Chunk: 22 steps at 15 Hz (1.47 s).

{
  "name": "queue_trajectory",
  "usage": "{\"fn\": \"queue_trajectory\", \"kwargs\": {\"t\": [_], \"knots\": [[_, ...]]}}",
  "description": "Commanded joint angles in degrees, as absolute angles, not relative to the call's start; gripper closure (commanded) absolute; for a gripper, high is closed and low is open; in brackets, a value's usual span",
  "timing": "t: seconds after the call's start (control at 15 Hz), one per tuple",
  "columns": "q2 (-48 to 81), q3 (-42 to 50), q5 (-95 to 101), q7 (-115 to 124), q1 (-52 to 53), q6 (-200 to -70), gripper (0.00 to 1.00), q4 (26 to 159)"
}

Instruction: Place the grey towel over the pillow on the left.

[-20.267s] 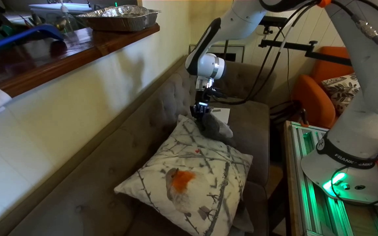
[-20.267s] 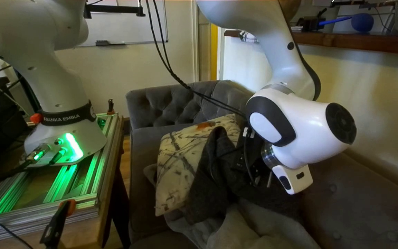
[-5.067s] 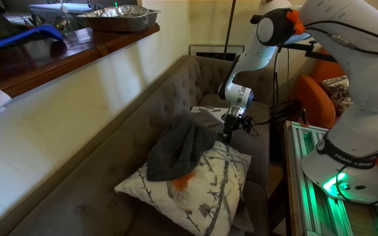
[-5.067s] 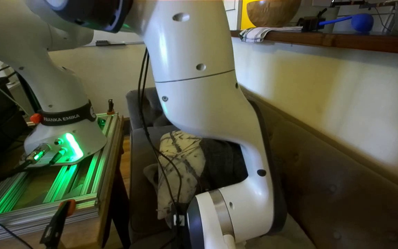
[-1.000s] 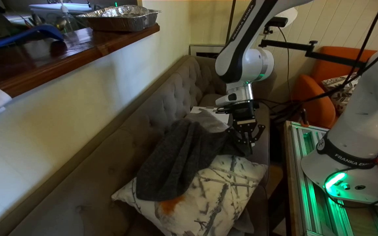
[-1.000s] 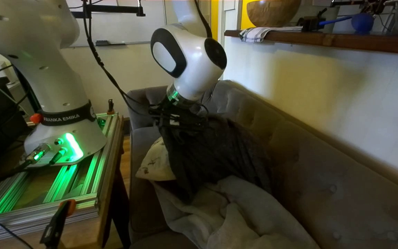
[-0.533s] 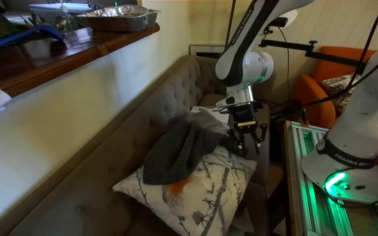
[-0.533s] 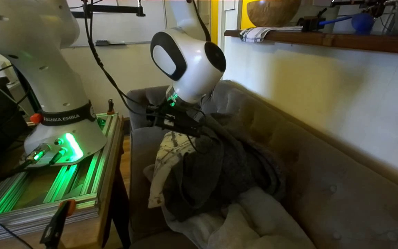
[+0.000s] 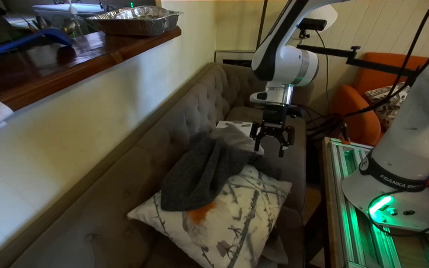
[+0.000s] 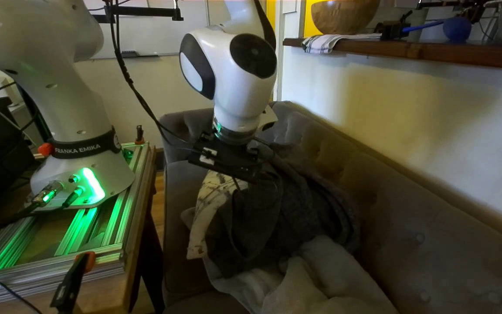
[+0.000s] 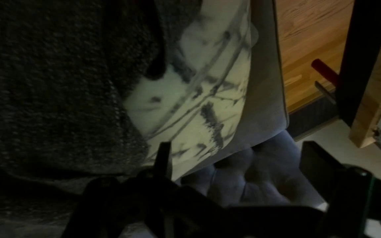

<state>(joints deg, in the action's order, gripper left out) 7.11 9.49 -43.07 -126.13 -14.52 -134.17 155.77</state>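
The grey towel (image 9: 205, 175) lies bunched over the upper back part of the pillow (image 9: 237, 219), which rests tilted on the sofa. Much of the pillow's white branch print and part of the orange bird stay uncovered at its front. In an exterior view the dark towel (image 10: 286, 213) hides all but one side of the pillow (image 10: 205, 218). My gripper (image 9: 269, 149) stands open above the sofa seat, just beyond the towel's far end. The wrist view has the open gripper (image 11: 235, 148) with nothing held between its fingers, towel (image 11: 51, 92) and pillow (image 11: 207, 109) beneath.
A light blanket (image 10: 320, 279) lies crumpled on the sofa beside the towel. The tufted backrest (image 9: 155, 149) runs along the wall under a wooden ledge (image 9: 99, 59). The arm's table (image 9: 331, 208) stands close to the seat's front. A white flat thing (image 9: 237, 125) lies further along the seat.
A second ago the gripper was closed on the towel's end, holding it raised. It has since opened and risen clear; the towel dropped onto the pillow, and the pillow shifted back.
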Motion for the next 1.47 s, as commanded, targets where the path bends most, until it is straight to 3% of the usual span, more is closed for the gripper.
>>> {"fn": "queue_trajectory", "kwargs": {"t": [0.0,0.47,0.87,1.33,1.4], "knots": [[7.2,11.1,-50.4,-126.9,-16.2,-138.7,0.00,154.9],[18.5,11.3,-67.6,-125.4,-17.3,-147.8,0.00,143.3],[30.9,11.9,-50.3,-115.7,-18.4,-132.8,0.00,132.1],[38.8,10.4,-43.9,-114.2,-23.1,-120.6,0.00,121.0],[39.6,10.3,-43.1,-114.2,-23.6,-118.9,0.05,119.8]]}}
